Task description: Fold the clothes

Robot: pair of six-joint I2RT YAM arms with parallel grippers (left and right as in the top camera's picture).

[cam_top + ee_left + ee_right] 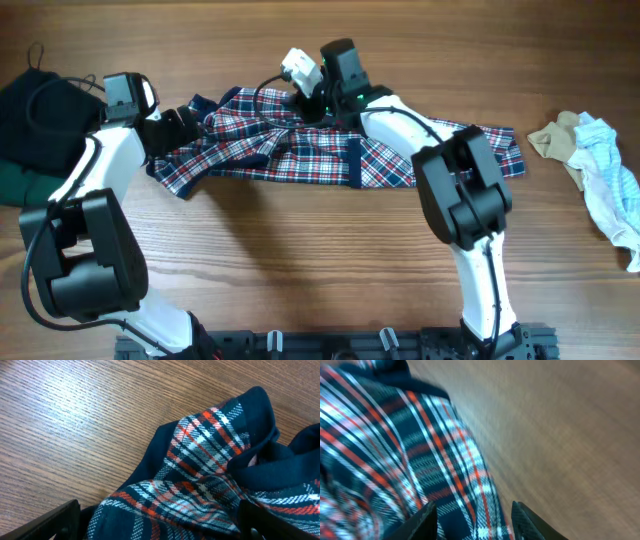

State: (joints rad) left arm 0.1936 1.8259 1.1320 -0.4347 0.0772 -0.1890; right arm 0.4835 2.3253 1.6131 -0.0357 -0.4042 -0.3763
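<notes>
The red, navy and white plaid shirt (290, 152) lies crumpled in a long band across the back middle of the table. My left gripper (186, 126) is at its left end. In the left wrist view its fingers (160, 532) are wide open, with the plaid and its navy trim (200, 470) between them. My right gripper (312, 104) is at the shirt's upper edge near the middle. In the blurred right wrist view its fingers (475, 522) are open astride the plaid's edge (395, 450).
A black garment (30, 110) and a dark green one (18, 186) lie at the far left. A beige cloth (556, 140) and a light blue and white garment (612, 185) lie at the far right. Bare wooden table (300, 260) spreads in front of the shirt.
</notes>
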